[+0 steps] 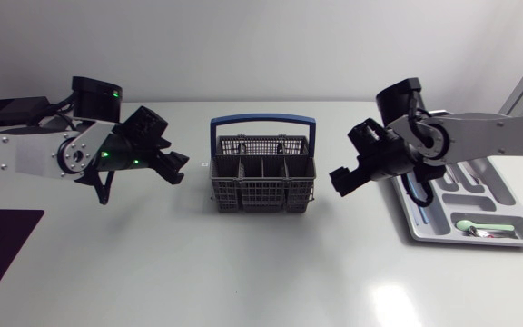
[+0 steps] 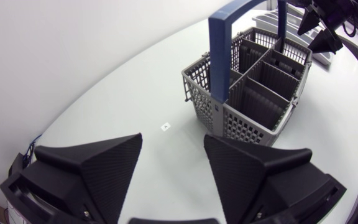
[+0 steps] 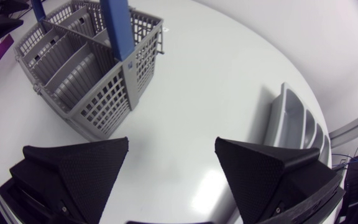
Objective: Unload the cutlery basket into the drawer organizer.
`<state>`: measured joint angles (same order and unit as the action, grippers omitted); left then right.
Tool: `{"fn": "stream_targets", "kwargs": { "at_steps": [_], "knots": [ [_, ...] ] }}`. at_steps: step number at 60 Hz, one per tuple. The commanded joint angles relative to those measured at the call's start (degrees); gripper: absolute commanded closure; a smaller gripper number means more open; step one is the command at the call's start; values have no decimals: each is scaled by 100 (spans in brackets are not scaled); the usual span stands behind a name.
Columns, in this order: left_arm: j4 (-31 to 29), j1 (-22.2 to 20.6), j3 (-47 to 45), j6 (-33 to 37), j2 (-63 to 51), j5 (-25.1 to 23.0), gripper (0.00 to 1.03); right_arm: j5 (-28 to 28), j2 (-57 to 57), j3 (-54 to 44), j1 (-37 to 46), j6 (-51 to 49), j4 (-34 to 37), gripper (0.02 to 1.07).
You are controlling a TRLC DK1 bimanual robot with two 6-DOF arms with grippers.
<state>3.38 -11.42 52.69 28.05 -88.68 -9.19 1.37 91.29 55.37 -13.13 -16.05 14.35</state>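
both open and empty, our left gripper [image 1: 174,165] and right gripper [image 1: 340,179] flank a seemingly bare cutlery basket [image 1: 262,174], so we should check every compartment first.

Basket [image 1: 261,193] is grey plastic mesh, its handle [image 1: 261,118] smooth; tabletop [image 1: 243,272] glossy; left end effector [image 2: 173,137] and right end effector [image 3: 171,140] matt, finely textured.

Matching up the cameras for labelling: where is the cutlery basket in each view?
Head: basket mid-table, between left arm and right arm.
Left wrist: basket ahead of the jaws, one corner nearest.
Right wrist: basket ahead of the jaws, organizer off to one side.
Shared landmark: its blue handle.
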Motion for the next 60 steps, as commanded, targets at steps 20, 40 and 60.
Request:
{"fn": "stream_targets", "kwargs": {
  "at_steps": [20,40,60],
  "knots": [
    [14,623,-1032,-344,2110,-74,4,-242,-2343,-862,996,-548,182,7],
    [-65,1001,-1709,-529,3217,-65,4,549,-3398,-1714,2218,-504,68,7],
    [-294,448,-2526,-511,4667,-13,4,821,-4593,-2391,2455,-548,68,7]
  ]
}}
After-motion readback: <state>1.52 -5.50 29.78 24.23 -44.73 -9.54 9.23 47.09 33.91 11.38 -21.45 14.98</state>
